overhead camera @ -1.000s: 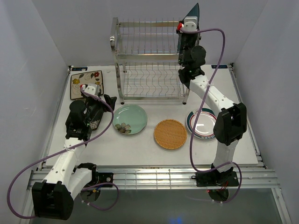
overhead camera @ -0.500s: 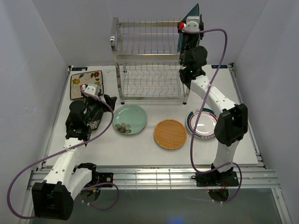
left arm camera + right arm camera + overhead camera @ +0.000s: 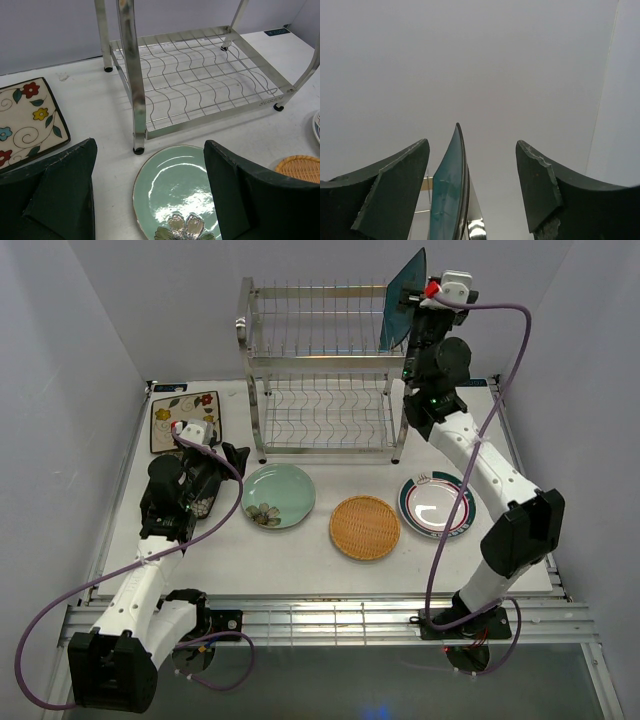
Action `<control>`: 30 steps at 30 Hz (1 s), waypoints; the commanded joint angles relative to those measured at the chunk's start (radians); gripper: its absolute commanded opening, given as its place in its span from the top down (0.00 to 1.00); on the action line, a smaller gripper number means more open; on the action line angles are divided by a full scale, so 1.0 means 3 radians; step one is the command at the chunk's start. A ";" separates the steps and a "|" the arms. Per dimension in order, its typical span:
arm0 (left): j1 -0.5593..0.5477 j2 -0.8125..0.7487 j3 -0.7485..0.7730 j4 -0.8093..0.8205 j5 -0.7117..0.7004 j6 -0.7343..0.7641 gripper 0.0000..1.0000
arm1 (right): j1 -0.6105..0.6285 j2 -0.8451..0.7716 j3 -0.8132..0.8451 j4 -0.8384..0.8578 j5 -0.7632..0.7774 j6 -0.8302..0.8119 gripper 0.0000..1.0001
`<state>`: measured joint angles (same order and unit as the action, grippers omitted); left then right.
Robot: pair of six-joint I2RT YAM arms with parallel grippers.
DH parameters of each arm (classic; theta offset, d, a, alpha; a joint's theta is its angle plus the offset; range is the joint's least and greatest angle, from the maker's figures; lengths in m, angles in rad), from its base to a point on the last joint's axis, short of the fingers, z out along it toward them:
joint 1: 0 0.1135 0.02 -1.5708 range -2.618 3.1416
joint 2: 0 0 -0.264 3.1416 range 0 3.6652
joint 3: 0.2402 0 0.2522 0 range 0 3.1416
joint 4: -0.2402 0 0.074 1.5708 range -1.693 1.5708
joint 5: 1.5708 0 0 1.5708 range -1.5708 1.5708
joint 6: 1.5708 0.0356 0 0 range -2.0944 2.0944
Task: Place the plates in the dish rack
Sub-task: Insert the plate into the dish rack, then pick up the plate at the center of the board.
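The teal plate (image 3: 405,292) stands on edge at the right end of the top tier of the dish rack (image 3: 315,360), the right fingers (image 3: 395,190) spread either side of it. A brush on withdrawal could tip it out. Meanwhile the left fingers (image 3: 240,195) gape above the pale green plate (image 3: 172,182).

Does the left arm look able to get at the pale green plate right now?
Probably yes: the left end effector is open right by the pale green plate, with nothing lying between them.
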<state>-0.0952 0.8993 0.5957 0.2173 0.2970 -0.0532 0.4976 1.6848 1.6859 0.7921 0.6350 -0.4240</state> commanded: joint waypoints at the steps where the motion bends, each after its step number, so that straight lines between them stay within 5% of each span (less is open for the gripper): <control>1: 0.0010 -0.0088 0.0070 0.0017 0.0063 -0.0022 0.02 | -0.0012 -0.0379 -0.0254 -0.0252 0.0159 0.0609 0.23; 10: 0.0010 -0.0078 0.0065 0.0022 0.0058 -0.0027 0.02 | -0.0012 -0.1611 -0.1410 -0.0809 -0.0163 0.1928 0.22; 17: 0.0010 -0.0094 0.0055 0.0043 0.0079 -0.0017 0.02 | -0.0012 -0.2450 -0.2382 -0.1350 -0.0352 0.2226 0.19; 30: 0.0010 -0.0104 0.0029 0.0073 0.0104 -0.0007 0.02 | -0.0012 -0.3029 -0.3426 -0.2251 -0.0373 0.3233 0.16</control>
<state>-0.0952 0.8921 0.5957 0.2180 0.3050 -0.0528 0.4976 0.7986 0.6621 0.1883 0.5255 0.4232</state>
